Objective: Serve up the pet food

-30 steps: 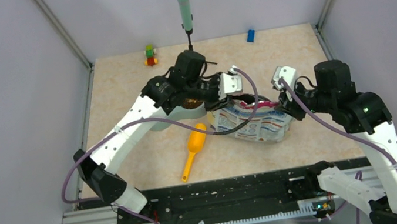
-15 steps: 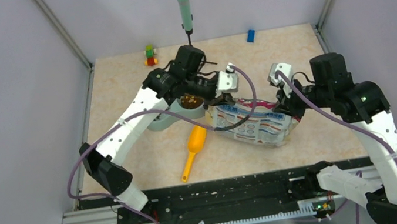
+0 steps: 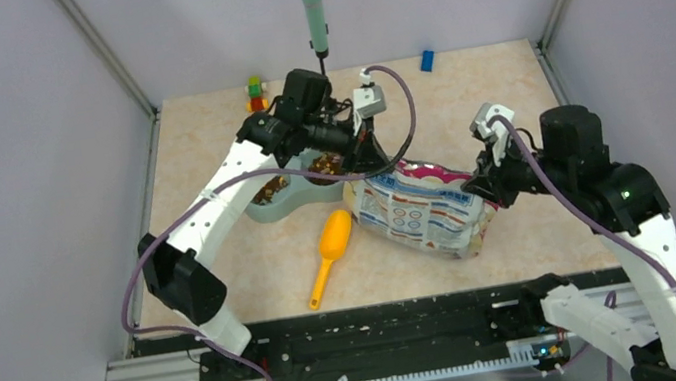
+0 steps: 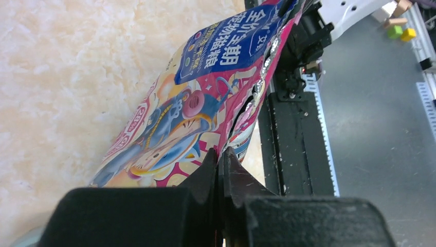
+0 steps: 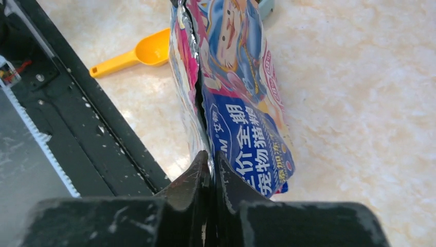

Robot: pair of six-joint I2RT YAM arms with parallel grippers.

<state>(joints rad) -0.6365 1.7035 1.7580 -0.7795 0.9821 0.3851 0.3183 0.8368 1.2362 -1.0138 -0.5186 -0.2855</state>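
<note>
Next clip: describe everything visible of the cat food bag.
The cat food bag is a glossy foil pouch: pink and blue front with a cartoon cat and Chinese lettering, paler printed back, silvery lining at its parted mouth. It stretches between both arms, the left end effector and right end effector each shut on a corner of its rim. It lies near the bowl and orange scoop. Whether it rests on the table is unclear.

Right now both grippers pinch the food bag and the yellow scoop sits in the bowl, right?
Not quite. The top view shows the scoop on the table beside the bowl, not in it. The left gripper and right gripper do pinch the bag.
</note>
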